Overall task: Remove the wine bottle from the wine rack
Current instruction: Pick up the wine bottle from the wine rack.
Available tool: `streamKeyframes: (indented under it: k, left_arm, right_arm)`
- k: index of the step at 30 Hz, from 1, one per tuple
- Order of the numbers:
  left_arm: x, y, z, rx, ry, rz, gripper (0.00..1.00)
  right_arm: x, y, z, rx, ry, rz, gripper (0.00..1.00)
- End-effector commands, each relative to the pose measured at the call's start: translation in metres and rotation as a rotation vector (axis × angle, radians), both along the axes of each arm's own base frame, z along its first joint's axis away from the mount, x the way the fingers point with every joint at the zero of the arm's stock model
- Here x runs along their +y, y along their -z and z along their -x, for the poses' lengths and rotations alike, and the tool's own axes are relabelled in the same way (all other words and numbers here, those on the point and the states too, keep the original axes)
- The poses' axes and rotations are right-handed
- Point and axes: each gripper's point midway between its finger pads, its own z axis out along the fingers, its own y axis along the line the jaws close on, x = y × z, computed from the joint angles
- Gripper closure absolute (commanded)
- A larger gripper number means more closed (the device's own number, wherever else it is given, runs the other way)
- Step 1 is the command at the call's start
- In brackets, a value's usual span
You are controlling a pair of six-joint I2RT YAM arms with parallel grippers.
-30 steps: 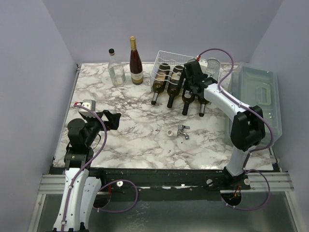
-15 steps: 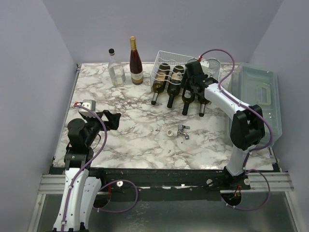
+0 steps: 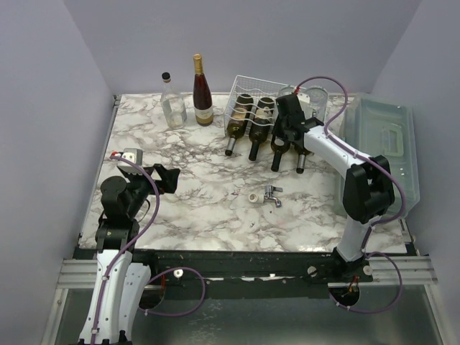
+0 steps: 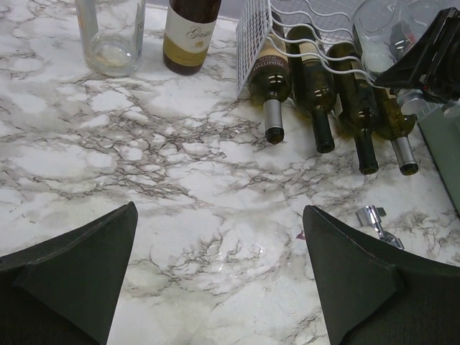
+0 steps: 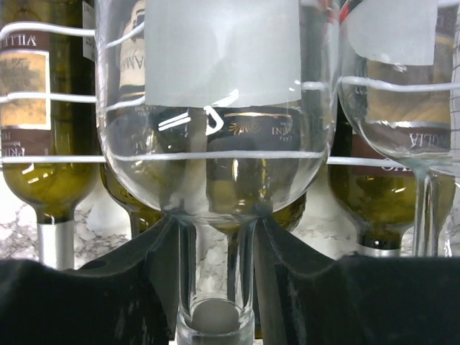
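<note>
right tool: clear wine bottle is gripped by the neck at the wine rack | left tool: held wide open above the table

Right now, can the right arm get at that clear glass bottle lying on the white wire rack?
Yes, it looks so: the right gripper has its fingers against the neck of the clear glass bottle, which sticks out of the white wire rack, with nothing between them.

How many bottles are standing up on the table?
2. A clear bottle with a black cap and a dark wine bottle stand side by side at the back, left of the wine rack. I see no others upright.
</note>
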Motion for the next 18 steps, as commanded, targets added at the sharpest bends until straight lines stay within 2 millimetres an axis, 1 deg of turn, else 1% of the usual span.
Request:
streamKeyframes:
  k: [1,2,6,8,11,14,15,18]
  left_arm:
    - [0.002,-0.001,0.0,-0.004,-0.004,-0.01,0.01]
    - [0.002,-0.002,0.0,-0.005,-0.004,-0.01,0.01]
    - [0.002,-0.001,0.0,-0.003,-0.004,-0.01,0.01]
    - [0.002,-0.001,0.0,-0.001,-0.003,-0.01,0.01]
    - [0.002,0.0,-0.001,0.0,-0.003,-0.01,0.01]
    - [0.002,0.0,-0.001,0.002,-0.003,-0.01,0.01]
    - [0.002,0.0,-0.001,0.003,-0.002,-0.01,0.01]
    - [0.001,0.0,-0.001,0.001,-0.002,-0.01,0.01]
  right_arm:
    - [0.006,-0.016,-0.006,-0.062,-0.02,-0.053,0.68]
    - [0.007,-0.018,-0.005,-0.066,-0.026,-0.057,0.74]
    - [0.01,-0.034,-0.003,-0.094,-0.047,-0.081,0.93]
    - [0.012,-0.042,-0.002,-0.11,-0.059,-0.091,1.0]
    - [0.015,-0.055,0.0,-0.138,-0.082,-0.11,1.0]
    - [0.022,-0.075,0.004,-0.189,-0.135,-0.14,1.0]
    - [0.023,-0.084,0.005,-0.213,-0.15,-0.148,1.0]
    - [0.024,-0.101,0.007,-0.244,-0.171,-0.15,1.0]
